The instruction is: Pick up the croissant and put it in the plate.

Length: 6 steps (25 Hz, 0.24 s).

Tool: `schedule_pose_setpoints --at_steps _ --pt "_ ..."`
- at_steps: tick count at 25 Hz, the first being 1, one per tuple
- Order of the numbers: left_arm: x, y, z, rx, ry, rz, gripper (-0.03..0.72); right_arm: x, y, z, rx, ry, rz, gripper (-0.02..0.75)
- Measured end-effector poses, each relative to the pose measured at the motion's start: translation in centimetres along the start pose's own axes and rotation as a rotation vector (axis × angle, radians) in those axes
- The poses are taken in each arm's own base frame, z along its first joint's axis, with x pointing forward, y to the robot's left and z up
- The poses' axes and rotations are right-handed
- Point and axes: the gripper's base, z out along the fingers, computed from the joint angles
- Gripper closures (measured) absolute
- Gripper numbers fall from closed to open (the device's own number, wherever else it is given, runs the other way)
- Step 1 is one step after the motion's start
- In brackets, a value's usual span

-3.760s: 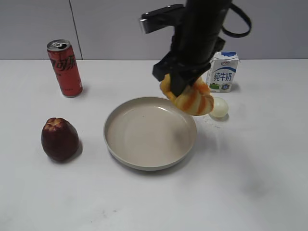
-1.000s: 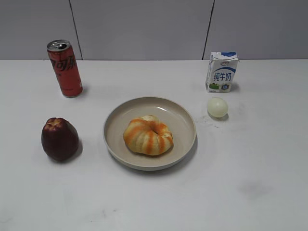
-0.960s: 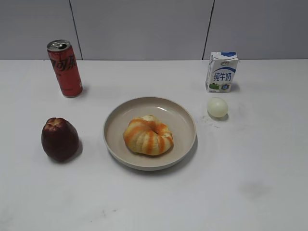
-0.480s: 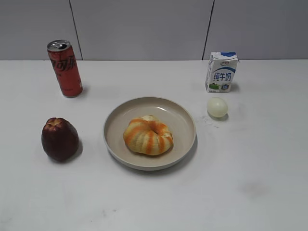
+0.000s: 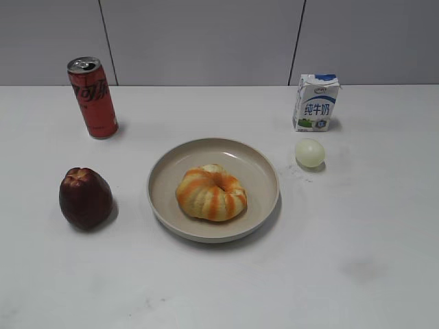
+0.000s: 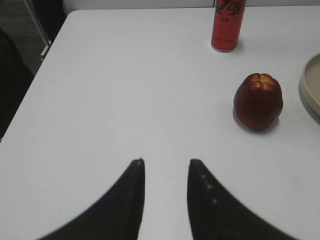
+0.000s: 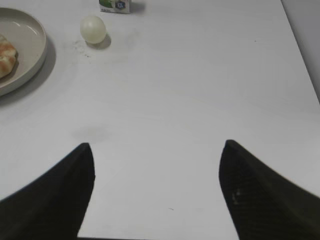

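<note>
The croissant (image 5: 211, 192), a curled orange and cream striped ring, lies inside the beige-grey plate (image 5: 260, 168) at the table's middle. A slice of it shows at the left edge of the right wrist view (image 7: 5, 56), in the plate (image 7: 30, 50). The plate's rim also shows at the right edge of the left wrist view (image 6: 310, 87). No arm shows in the exterior view. My left gripper (image 6: 165, 162) is open and empty over bare table, left of the apple. My right gripper (image 7: 156, 145) is wide open and empty over bare table, right of the plate.
A dark red apple (image 5: 85, 198) stands left of the plate. A red cola can (image 5: 92, 96) stands at the back left. A milk carton (image 5: 316, 102) stands at the back right with a pale egg (image 5: 309, 152) in front of it. The table's left edge (image 6: 35, 80) is near my left gripper.
Earlier the right arm held the croissant above the plate's right rim. Now the croissant lies in the plate and the arm has left the exterior view. Nothing on the table moved in the last second.
</note>
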Motion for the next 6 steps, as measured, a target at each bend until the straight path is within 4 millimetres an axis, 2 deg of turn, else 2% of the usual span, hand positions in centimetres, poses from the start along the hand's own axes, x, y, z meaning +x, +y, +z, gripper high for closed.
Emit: schedule_pose_setpoints --at_steps 6 --pt "0.00 0.00 0.00 0.000 0.000 0.000 0.455 0.56 0.11 -1.01 0.005 -0.073 -0.007 0.150"
